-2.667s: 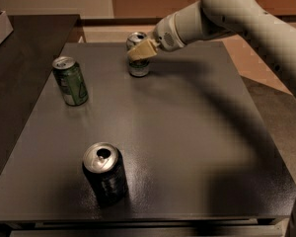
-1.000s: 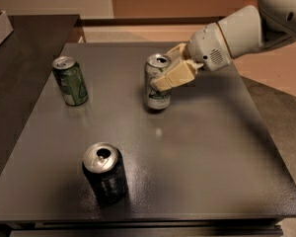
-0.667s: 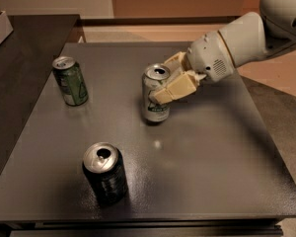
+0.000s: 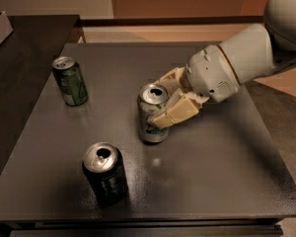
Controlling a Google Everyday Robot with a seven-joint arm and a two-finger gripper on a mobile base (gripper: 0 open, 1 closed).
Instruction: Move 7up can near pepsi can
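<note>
Hauls the 7up can (image 4: 153,115) down from a moment ago, now far closer to the pepsi can (image 4: 104,174)!

Rides along in the gripper (image 4: 160,101), just up and right of the pepsi can. Clamps the jaws on the 7up can's sides, one tan finger across the front, the other behind. Keeps it upright, near the pepsi can but clearly apart, with a strip of bare table (image 4: 227,172) between. Touching down or just skimming? Cannot tell. Leaves the green can (image 4: 70,81) alone, well up and left of the pepsi can. Looks like most of the carry done. Left to do: perhaps trim the last gap, set down, let go, back away without knocking the pepsi can.
</note>
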